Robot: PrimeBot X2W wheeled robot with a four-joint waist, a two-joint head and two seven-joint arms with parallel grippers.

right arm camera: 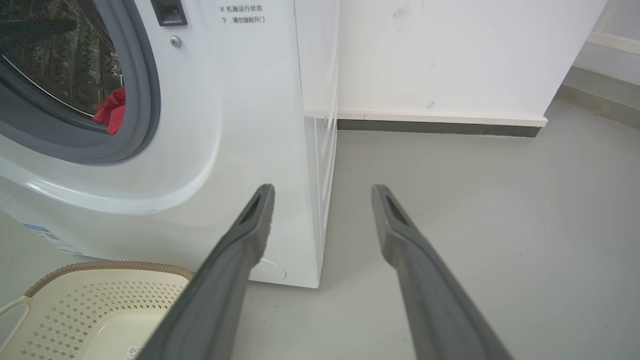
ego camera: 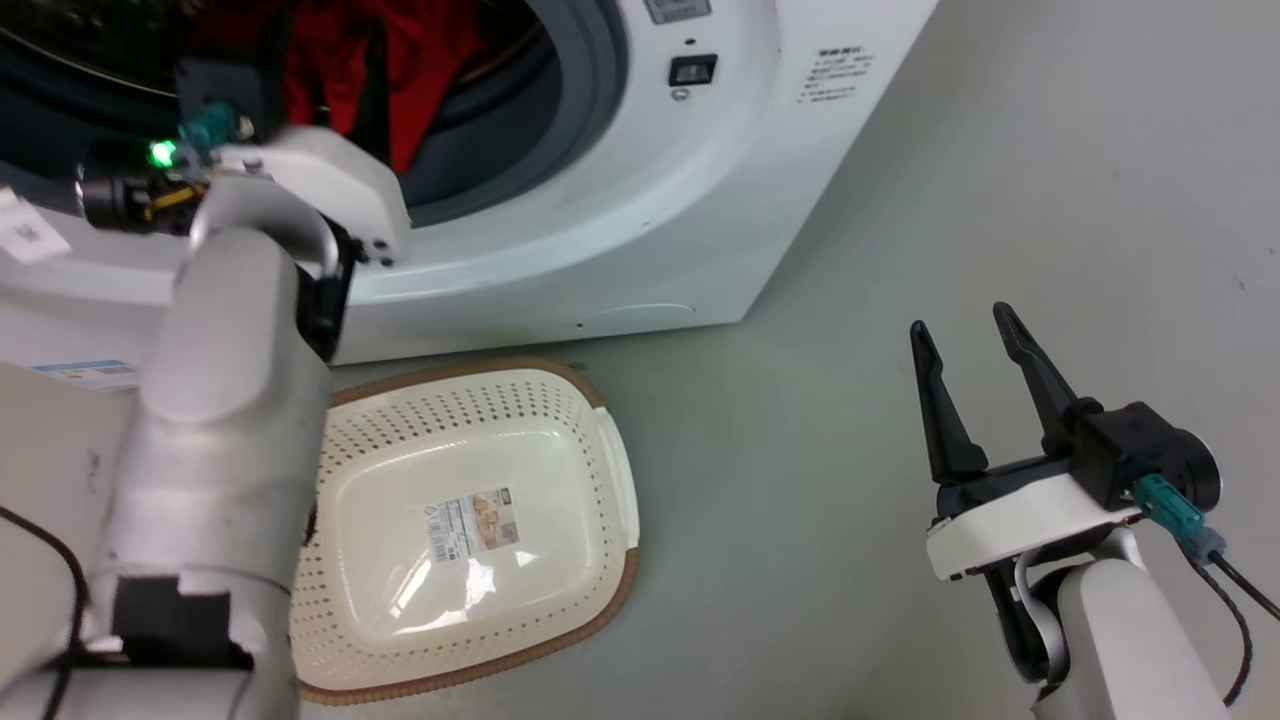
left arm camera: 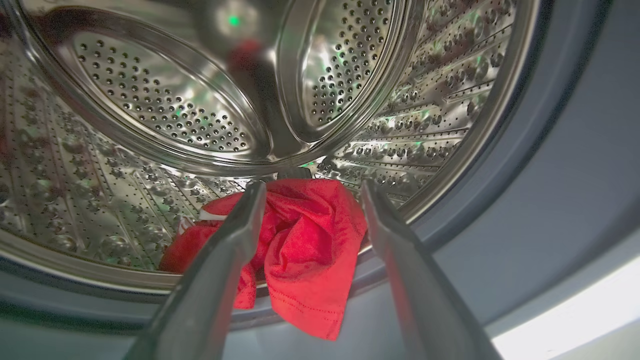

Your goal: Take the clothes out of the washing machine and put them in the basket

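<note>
Here the clothes (left arm camera: 305, 245) drape down over the porthole rim.

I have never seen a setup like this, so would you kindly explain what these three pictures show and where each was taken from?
This is a two-armed robot emptying a washing machine. One picture looks down from its head: an empty basket sits on the floor before the machine.

Another comes from the left wrist. The left gripper has its two fingers open inside the steel drum, either side of the red clothes, which hang over the door's grey rim; nothing is gripped yet.

The third comes from the right wrist. The right gripper is open and holds nothing, off to the machine's side.
</note>
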